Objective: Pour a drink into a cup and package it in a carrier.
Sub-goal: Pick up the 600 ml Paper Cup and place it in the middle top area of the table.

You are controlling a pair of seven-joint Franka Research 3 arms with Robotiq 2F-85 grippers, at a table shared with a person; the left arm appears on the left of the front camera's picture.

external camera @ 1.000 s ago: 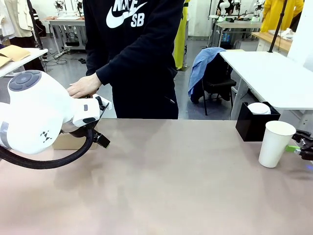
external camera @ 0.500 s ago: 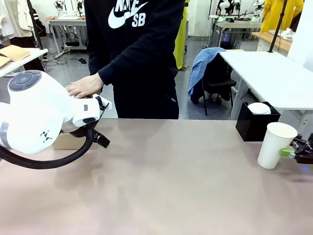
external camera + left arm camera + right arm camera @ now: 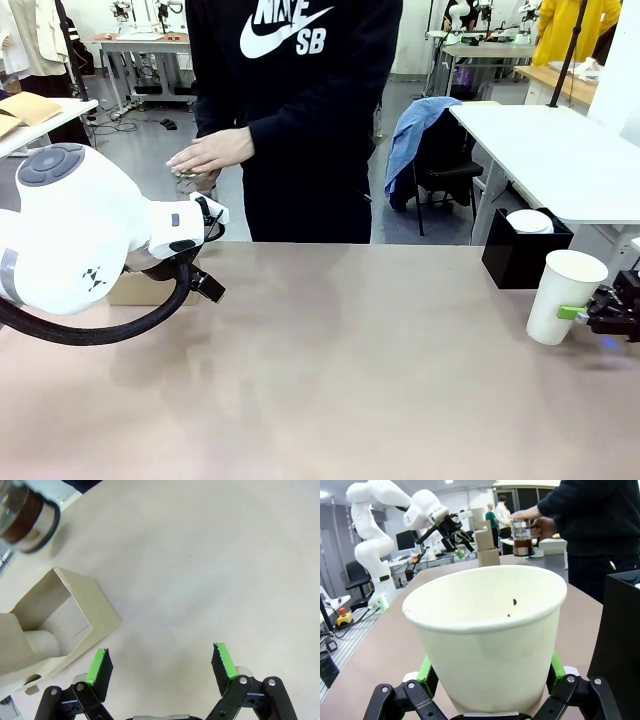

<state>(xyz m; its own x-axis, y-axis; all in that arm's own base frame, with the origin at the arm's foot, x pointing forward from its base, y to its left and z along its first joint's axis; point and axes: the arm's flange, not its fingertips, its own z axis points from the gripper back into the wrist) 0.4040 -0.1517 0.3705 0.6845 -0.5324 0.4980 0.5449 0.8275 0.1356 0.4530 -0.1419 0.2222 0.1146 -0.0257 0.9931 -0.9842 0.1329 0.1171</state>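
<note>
The tall white paper cup [image 3: 566, 297] stands at the table's right end, uncovered. My right gripper [image 3: 597, 313] reaches in from the right, open, its green pads [image 3: 425, 672] on either side of the cup [image 3: 490, 635] low down. A person at the far side holds a glass carafe [image 3: 196, 180] of dark drink [image 3: 522, 543] above the table's far left edge. The brown cardboard carrier [image 3: 60, 615] lies at the far left, partly behind my left arm, with something white in one slot. Beside it my left gripper [image 3: 162, 664] hangs open over bare table.
A black square box [image 3: 522, 252] holding white lids stands just behind the cup. My left arm's big white body [image 3: 75, 235] blocks the table's left part in the front view. The tabletop [image 3: 350, 360] between the two arms is bare.
The person's hand has lifted the carafe from behind my left arm and moved it up and to the right. My right gripper has slid in around the cup. The left arm has not moved.
</note>
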